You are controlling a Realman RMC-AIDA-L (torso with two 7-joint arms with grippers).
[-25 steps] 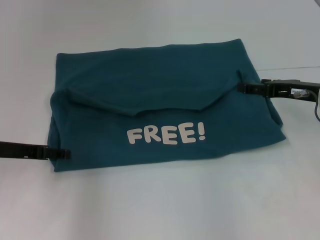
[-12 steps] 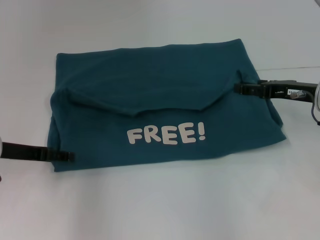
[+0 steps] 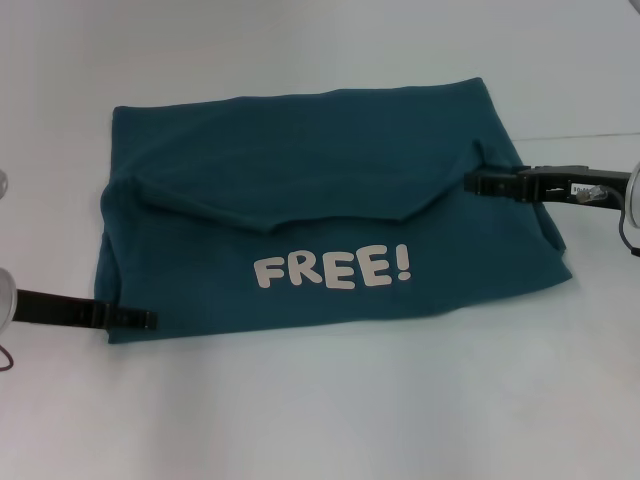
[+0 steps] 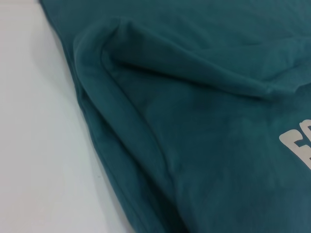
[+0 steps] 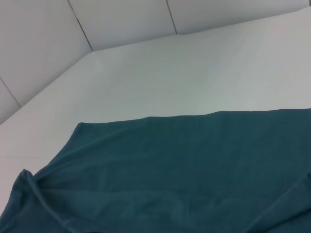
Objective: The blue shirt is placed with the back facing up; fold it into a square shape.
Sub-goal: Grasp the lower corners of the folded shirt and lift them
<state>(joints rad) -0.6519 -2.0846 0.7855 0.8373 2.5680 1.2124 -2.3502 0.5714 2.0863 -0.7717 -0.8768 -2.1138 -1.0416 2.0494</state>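
- Shirt: the blue shirt (image 3: pixel 330 215) lies partly folded on the white table (image 3: pixel 320 410), forming a wide, roughly rectangular bundle.
- A flap of fabric is folded down from the far edge; its lower edge runs in a shallow V across the middle.
- White lettering "FREE!" (image 3: pixel 332 270) faces up below that flap, near the front edge.
- The left gripper (image 3: pixel 140 319) reaches in low from the left and sits at the shirt's front left corner; I cannot tell whether its fingers are spread or closed.
- The right gripper (image 3: pixel 480 183) reaches in from the right and meets the shirt's right edge by a small raised pucker of cloth; its finger state cannot be told either.
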